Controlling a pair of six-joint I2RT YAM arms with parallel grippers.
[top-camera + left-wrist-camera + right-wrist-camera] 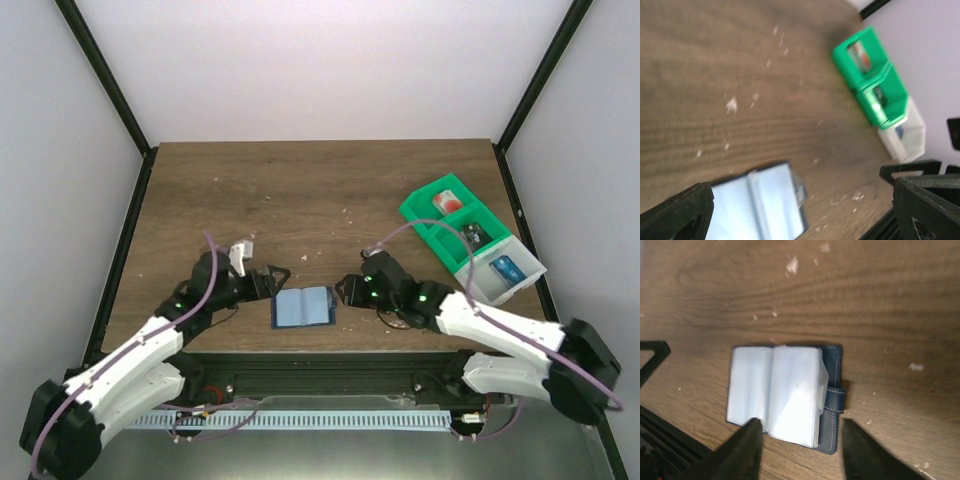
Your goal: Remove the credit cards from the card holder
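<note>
Wood table [300,190], pale crumbs scattered on it. Both arms are bent in low near the front edge.

Green bin [418,203] and white bin [535,262] touch each other, well off to the far side of the right gripper [343,288] and away from the left gripper [272,283].

Card holder [303,307] lies open and flat between the two grippers, pale inner sleeves up, navy cover and strap showing on one edge. Whether any card is inside cannot be told.

Left gripper [800,200]: fingers [680,215] spread wide, nothing held, holder just beside the left finger.

Right gripper [801,424]: fingers [742,450] half open, empty, hovering with the holder's [785,395] near edge between the tips. Contact unclear.

Red-pink card [447,203] and dark card [476,235] sit in separate green bin compartments. Blue card [507,268] sits in the white bin.
</note>
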